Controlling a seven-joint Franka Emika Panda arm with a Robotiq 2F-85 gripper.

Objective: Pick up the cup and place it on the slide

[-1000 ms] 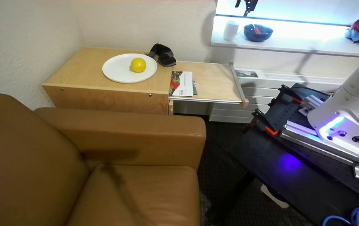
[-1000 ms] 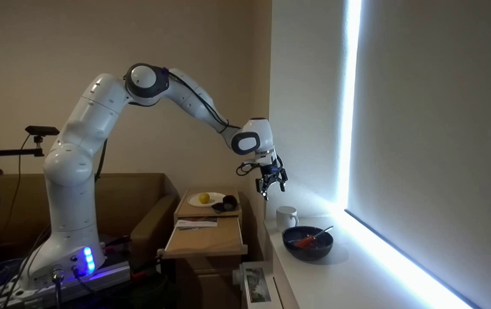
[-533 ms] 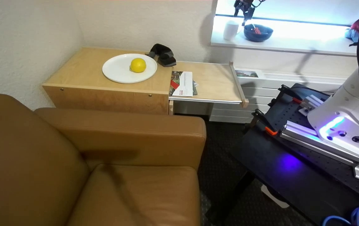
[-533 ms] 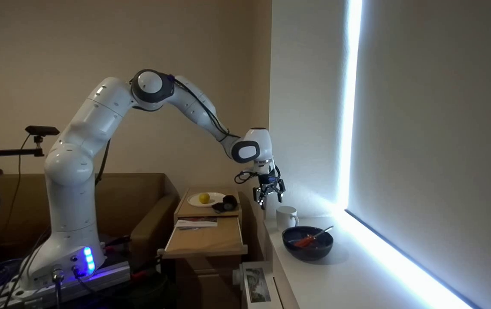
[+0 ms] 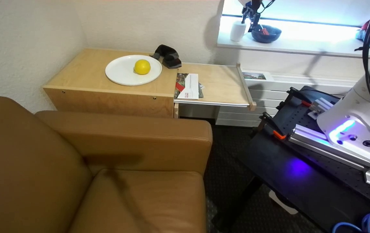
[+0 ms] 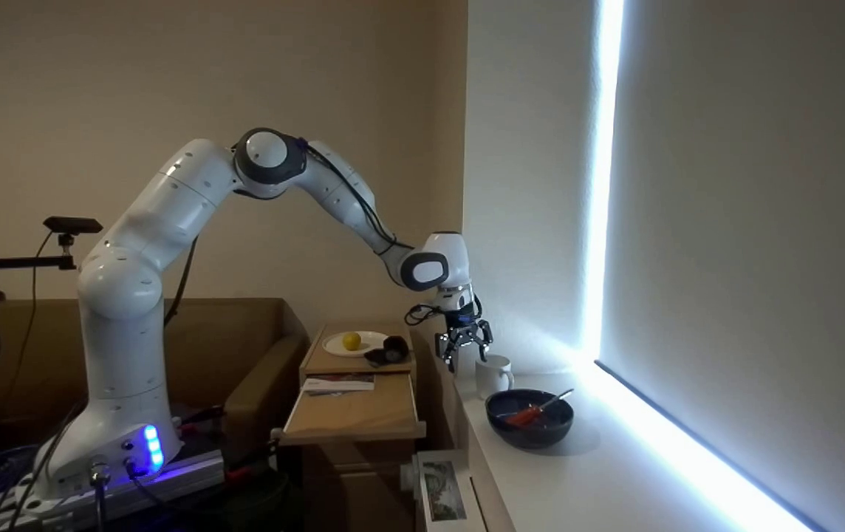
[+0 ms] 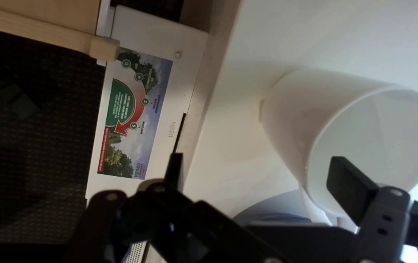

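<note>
- Tool [image 7: 257, 170] spread wide, nothing held!
- There's the cup [image 6: 493, 378], upright on the white bench [image 6: 577, 480], beside the bowl [image 6: 529, 437].
- Likely stiff, slick, breakable, fairly light: I'd pinch the rim [image 7: 307, 167] gently, clear of the handle [image 7: 314, 207].

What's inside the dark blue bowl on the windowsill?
A red-handled tool, maybe a screwdriver, lies in the dark blue bowl, its thin shaft sticking up over the edge. The bowl's near side and the tool hide part of the bottom, so I can't see what's there.
</note>
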